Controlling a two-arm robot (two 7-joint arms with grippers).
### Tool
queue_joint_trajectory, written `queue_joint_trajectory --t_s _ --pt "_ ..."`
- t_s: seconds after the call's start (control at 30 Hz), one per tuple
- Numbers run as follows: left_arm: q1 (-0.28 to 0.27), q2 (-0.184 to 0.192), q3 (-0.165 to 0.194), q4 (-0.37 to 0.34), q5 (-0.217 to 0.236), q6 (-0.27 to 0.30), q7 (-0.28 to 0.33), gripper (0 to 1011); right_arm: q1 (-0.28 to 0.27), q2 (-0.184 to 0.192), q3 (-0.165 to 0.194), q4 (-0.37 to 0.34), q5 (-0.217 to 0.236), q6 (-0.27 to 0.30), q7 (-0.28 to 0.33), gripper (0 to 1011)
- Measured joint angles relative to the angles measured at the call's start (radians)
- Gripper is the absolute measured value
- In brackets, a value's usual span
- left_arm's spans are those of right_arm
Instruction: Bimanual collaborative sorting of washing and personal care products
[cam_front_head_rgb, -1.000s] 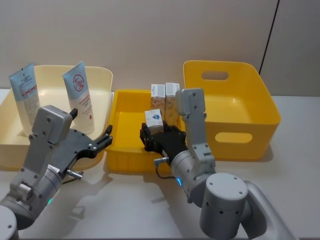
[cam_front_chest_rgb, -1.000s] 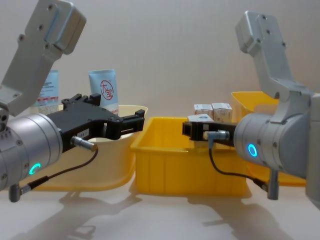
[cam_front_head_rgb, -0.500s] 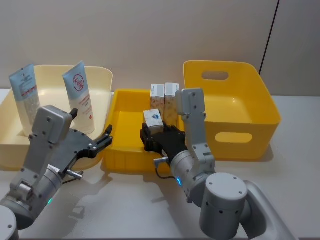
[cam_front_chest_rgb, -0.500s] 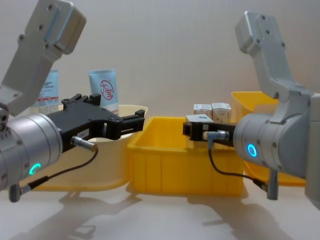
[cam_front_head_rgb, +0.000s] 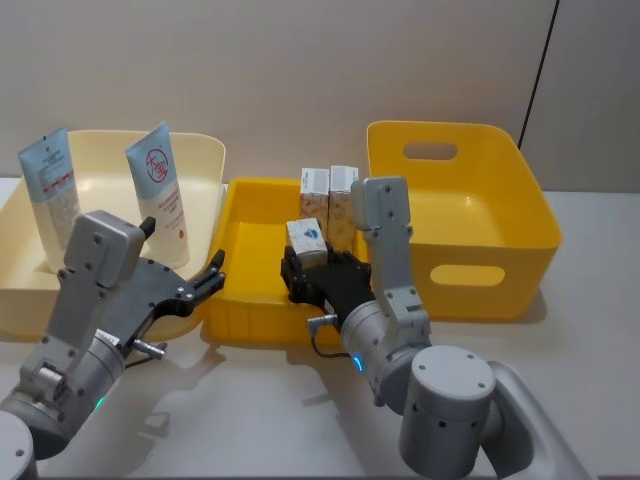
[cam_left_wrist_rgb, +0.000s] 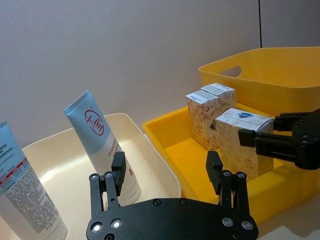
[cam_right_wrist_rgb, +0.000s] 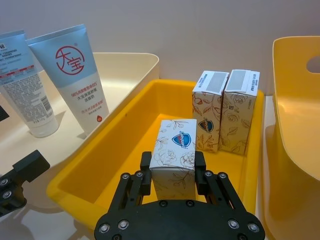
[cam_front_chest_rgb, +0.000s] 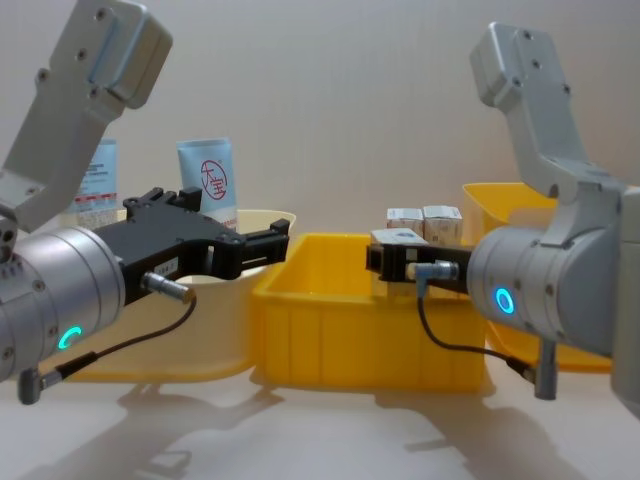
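So, tubes (cam_front_head_rgb: 160, 200): two, upright in cream bin (cam_front_head_rgb: 100, 160).
Cartons (cam_front_head_rgb: 316, 192): three; two side by side at back of shallow yellow tray (cam_front_head_rgb: 250, 320), one gripped.
Right end effector (cam_front_head_rgb: 305, 272): clamped on third carton (cam_front_head_rgb: 307, 238), mid-tray.
Left end effector (cam_front_head_rgb: 205, 280): wide, beside cream bin's front corner.
Deep yellow bin (cam_front_head_rgb: 500, 220): right of tray.

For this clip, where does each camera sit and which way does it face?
Head: up high, looking down on the bins; the left pincer and right pincer reach in.
Chest: low, looking across at the bins' sides; both arms loom large.
Left wrist: behind the open left pincer, facing tubes and cartons.
Right wrist: behind the right pincer, shut on a carton, facing the small bin.
Shared: both wrist views show that carton.
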Motion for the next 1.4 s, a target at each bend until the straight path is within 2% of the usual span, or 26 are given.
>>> queue_joint_trajectory --t_s 0.77,1.4 --pt "0.0 0.0 0.0 0.0 0.0 0.0 0.0 1002 0.012 0.034 0.013 -0.051 -0.038 -0.065 0.027 473" --pt "0.0 0.0 0.0 0.0 0.0 0.0 0.0 1001 0.031 0.027 0.031 -0.071 -0.039 -0.071 0.055 473"
